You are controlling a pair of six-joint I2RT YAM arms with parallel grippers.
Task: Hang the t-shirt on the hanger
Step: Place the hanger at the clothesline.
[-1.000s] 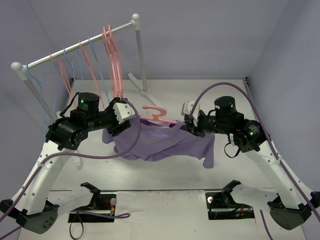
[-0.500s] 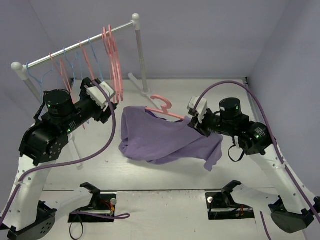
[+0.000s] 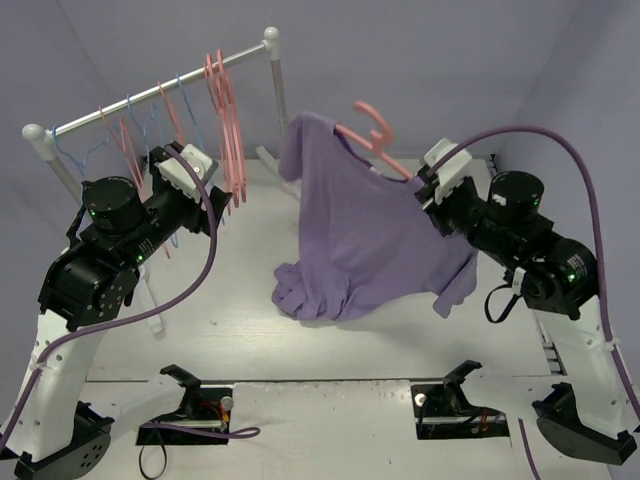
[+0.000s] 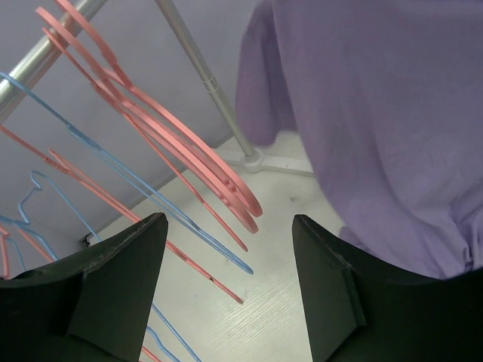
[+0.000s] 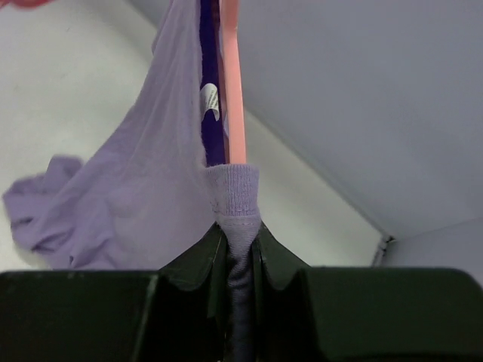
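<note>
Your right gripper (image 5: 235,240) clamps the t-shirt (image 3: 360,240) by a ribbed edge at the hanger (image 3: 372,128). Your left gripper (image 4: 225,230) gapes empty, so any swing could slide the unsupported left shoulder off.

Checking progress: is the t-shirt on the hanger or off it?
On: the t-shirt drapes from the hanger, whose hook sticks out above the collar.

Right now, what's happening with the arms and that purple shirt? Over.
Left jaws open, empty, near the rack. Right jaws shut on t-shirt at one end of the hanger. T-shirt hangs from it, hem on table. Nothing blocking.
</note>
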